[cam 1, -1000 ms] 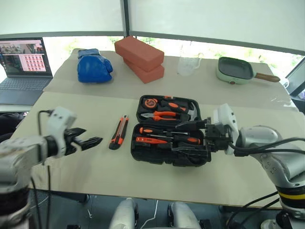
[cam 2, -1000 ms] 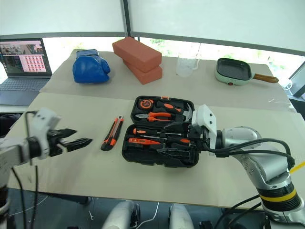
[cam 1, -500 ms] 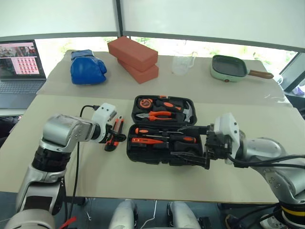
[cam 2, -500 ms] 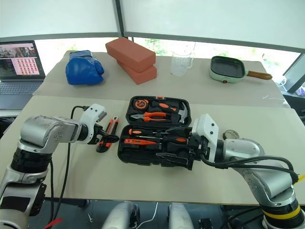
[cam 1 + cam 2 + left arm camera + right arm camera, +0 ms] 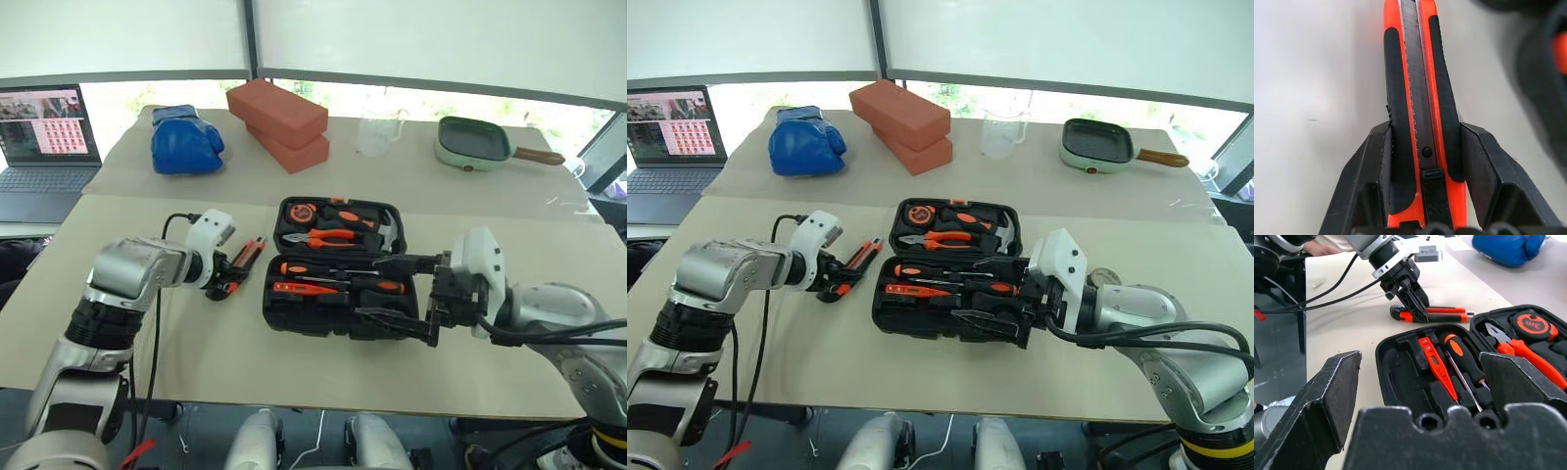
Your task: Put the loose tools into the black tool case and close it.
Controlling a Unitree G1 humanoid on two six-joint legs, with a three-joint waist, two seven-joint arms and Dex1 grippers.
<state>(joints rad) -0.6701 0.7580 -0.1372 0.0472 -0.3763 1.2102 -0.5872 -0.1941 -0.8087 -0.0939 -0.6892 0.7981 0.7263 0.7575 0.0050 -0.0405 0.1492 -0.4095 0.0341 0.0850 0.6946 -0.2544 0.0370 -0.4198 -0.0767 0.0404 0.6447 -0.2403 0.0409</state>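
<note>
The black tool case (image 5: 315, 323) lies open mid-table. Its front half holds a slim orange screwdriver (image 5: 294, 289) and two black-and-orange screwdrivers (image 5: 384, 286); pliers, a hammer and a tape measure sit in the back half. Just left of the case, the black-and-orange utility knife (image 5: 251, 252) lies on the table. My left gripper (image 5: 227, 280) is down over its near end. In the left wrist view its two fingers (image 5: 1374, 161) press against both sides of the knife (image 5: 1410, 73). My right gripper (image 5: 368, 287) hovers wide open over the case's front right part, holding nothing.
Two red bricks (image 5: 277, 113), a blue boxing glove (image 5: 186, 147), a clear jug (image 5: 377, 132) and a green pan (image 5: 475, 142) stand along the back. A laptop (image 5: 44, 147) sits far left. Bare table lies in front of the case.
My left arm swung in from the far left down to the utility knife, and its fingers have closed in on the handle. The right gripper stayed open over the case.
</note>
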